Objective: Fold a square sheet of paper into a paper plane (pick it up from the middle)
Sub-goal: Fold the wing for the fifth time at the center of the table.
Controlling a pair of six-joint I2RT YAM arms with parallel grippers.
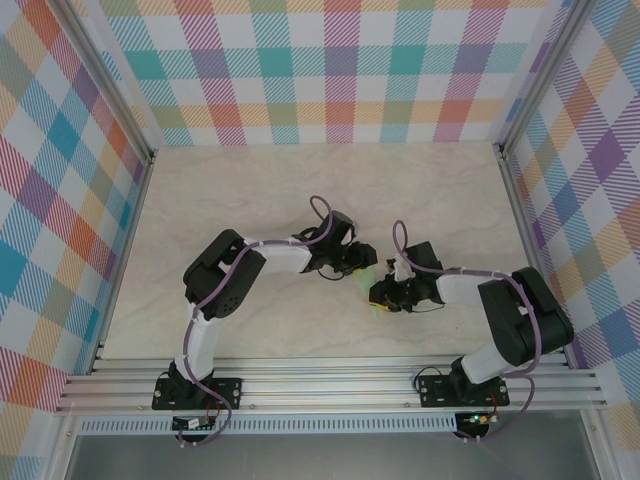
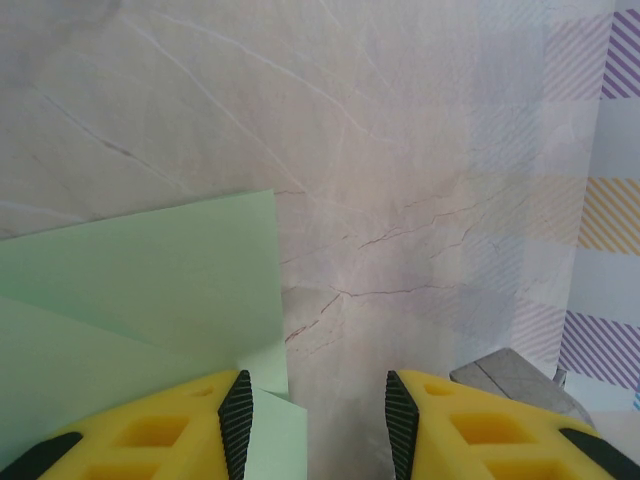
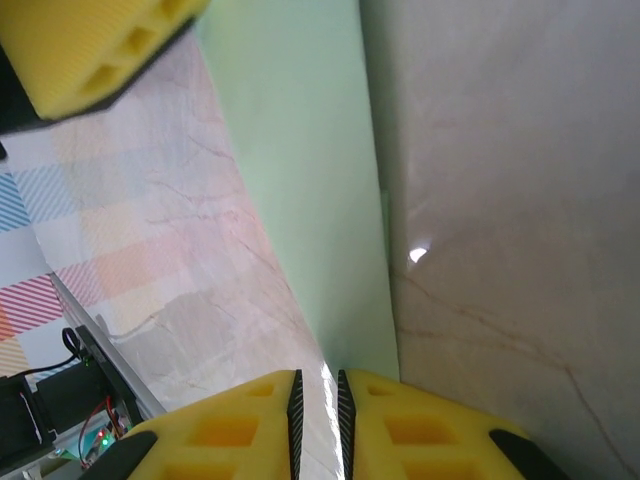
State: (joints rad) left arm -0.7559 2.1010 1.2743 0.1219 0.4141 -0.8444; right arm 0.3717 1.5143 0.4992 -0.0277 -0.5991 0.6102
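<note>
Right end effector (image 3: 318, 388) slightly open at folded paper (image 3: 300, 150) edge at worktop (image 1: 250, 190) centre; left end effector (image 2: 318, 400) spread, partly over paper.

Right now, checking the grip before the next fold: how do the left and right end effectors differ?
The left end effector has its jaws well apart, bare table between them; the right end effector is closed to a slit. The paper lies beside the left one's finger but runs under the right one's right-hand finger. Both have yellow fingers.
</note>
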